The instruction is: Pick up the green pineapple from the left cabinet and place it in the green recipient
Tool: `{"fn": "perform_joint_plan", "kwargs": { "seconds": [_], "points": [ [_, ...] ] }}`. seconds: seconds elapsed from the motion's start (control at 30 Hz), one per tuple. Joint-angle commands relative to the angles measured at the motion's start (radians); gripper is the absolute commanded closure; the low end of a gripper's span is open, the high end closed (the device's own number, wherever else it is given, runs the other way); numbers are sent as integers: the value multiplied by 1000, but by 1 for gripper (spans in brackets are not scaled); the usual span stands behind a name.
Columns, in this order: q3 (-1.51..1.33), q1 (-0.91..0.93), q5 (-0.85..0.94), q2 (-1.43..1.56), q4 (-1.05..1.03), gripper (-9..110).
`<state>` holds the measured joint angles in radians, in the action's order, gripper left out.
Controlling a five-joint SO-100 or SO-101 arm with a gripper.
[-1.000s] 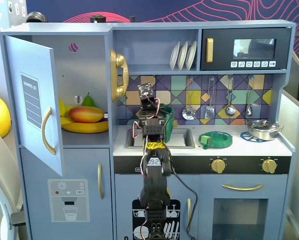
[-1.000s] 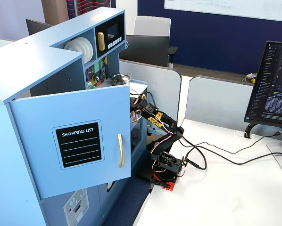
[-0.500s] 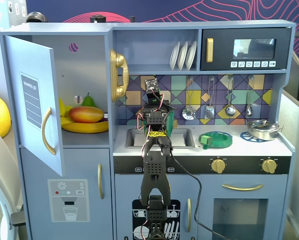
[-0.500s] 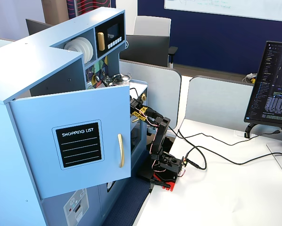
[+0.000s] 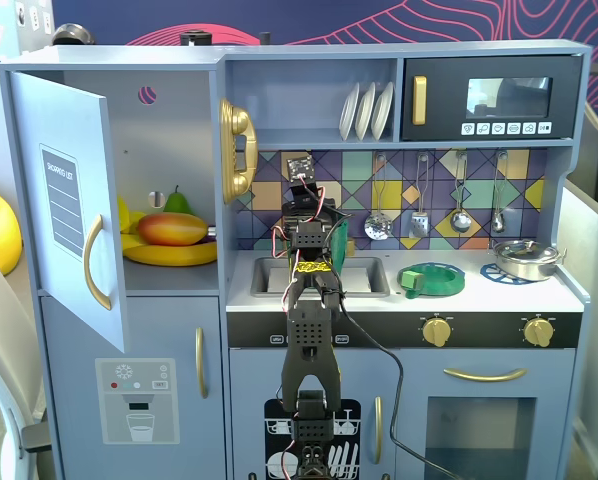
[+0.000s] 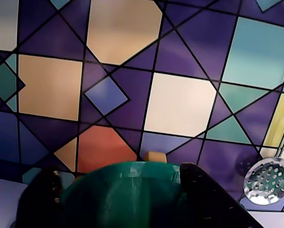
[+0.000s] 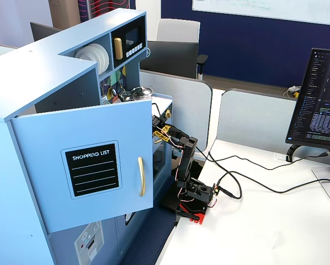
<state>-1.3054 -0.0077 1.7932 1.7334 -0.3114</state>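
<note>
The wrist view showed the tall dark-green plastic pot (image 6: 120, 194) between the end effector's (image 6: 123, 190) spread dark fingers (image 6: 203, 199); a fixed view showed the grey-blue fridge cabinet (image 5: 169, 150) open.

mango (image 5: 172, 229), microwave (image 5: 492, 97), plates (image 5: 366, 110), monitor (image 7: 318, 99)

The green recipient (image 6: 119, 194) stood upright against the tiled wall. The left cabinet (image 5: 164, 180) stood open. The pineapple could not be made out.
</note>
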Motion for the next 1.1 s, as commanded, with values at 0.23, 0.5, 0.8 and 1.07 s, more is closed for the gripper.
{"fn": "perform_joint_plan", "kwargs": {
  "seconds": [0.23, 0.5, 0.8, 1.07],
  "points": [
    [-110, 6, 26, 216, 41, 75],
    [-537, -15, 35, 716, -212, 76],
    [-999, 5, -6, 1108, -483, 77],
    [-1330, 29, -87, 1292, -571, 76]
  ]
}}
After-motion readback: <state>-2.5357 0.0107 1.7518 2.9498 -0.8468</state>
